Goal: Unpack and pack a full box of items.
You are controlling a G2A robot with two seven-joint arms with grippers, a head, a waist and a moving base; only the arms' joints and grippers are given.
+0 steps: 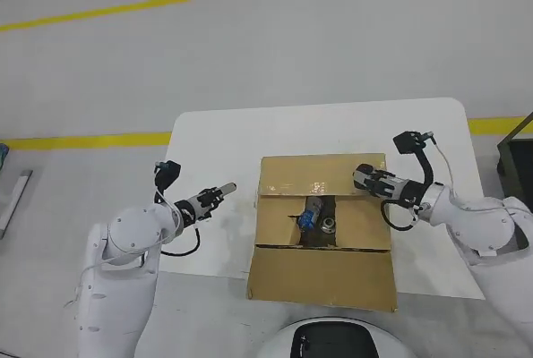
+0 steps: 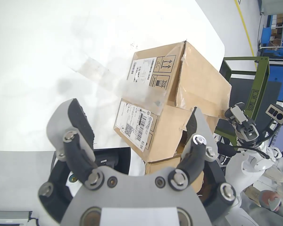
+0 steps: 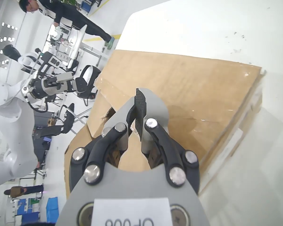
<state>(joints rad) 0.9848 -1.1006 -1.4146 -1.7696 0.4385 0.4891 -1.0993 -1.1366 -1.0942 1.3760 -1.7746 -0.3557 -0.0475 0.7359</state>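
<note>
brown cardboard box point(image 1: 324, 233), flaps partly open

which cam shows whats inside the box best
The top view: it looks down through the opening at the items in the box. The left wrist view shows the box's labelled side, the right wrist view its cardboard top.

One box point(image 1: 324, 279), two end effectors point(image 1: 231, 188) point(image 1: 358, 172)

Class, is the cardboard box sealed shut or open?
Partly open: the cardboard box has a gap between its top flaps, showing items inside.
</note>
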